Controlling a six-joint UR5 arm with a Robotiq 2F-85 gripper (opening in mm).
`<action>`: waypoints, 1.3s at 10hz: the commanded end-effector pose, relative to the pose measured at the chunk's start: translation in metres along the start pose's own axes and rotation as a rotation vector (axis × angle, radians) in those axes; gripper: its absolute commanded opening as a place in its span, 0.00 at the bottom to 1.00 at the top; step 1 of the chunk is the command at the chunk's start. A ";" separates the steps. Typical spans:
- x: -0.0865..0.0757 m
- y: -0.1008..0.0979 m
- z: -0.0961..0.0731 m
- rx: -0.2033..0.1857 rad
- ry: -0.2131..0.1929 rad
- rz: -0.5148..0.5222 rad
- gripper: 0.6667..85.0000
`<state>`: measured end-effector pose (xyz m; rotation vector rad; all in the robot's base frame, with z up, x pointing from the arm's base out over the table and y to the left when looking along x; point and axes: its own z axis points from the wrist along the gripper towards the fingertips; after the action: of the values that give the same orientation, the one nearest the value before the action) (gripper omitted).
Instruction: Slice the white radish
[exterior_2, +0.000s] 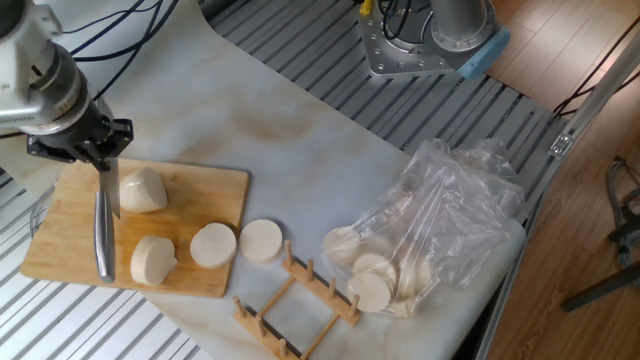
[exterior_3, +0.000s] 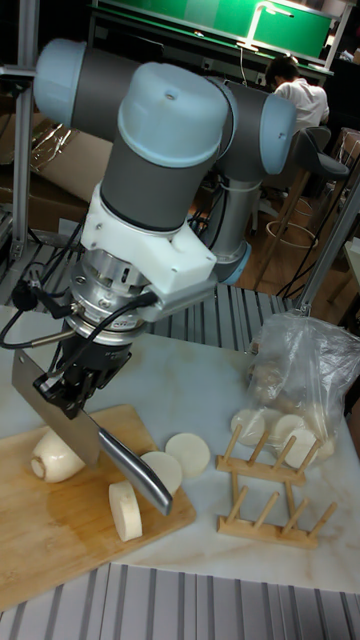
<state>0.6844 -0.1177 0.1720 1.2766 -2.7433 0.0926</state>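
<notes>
Cream-white and smooth, the white radish (exterior_2: 141, 190) lies as a short stub with one rounded end near the back of the bamboo cutting board (exterior_2: 60, 225), just beside the blade of the knife (exterior_2: 103, 232). It looks dense, stiff and likely damp, so it may roll or slide under a downward cut; pressing squarely on its thick middle seems safest. The claw (exterior_3: 80, 392) is clamped on the knife blade. One thick disc (exterior_2: 152, 259) sits on the board, another (exterior_2: 213, 245) at its edge, and a third (exterior_2: 261, 240) on the counter (exterior_2: 300, 150) against the wooden rack (exterior_2: 295, 300). The claw's fingers show clearly below the wrist, and the pale slices inside the plastic bag (exterior_2: 440, 215) are blurred by creased film.
</notes>
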 end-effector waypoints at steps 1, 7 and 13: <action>-0.008 -0.002 0.005 -0.021 -0.028 -0.039 0.01; 0.014 -0.001 0.012 -0.081 -0.051 -0.068 0.01; 0.018 0.008 0.018 -0.158 -0.089 -0.029 0.01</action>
<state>0.6707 -0.1306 0.1570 1.3288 -2.7281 -0.1304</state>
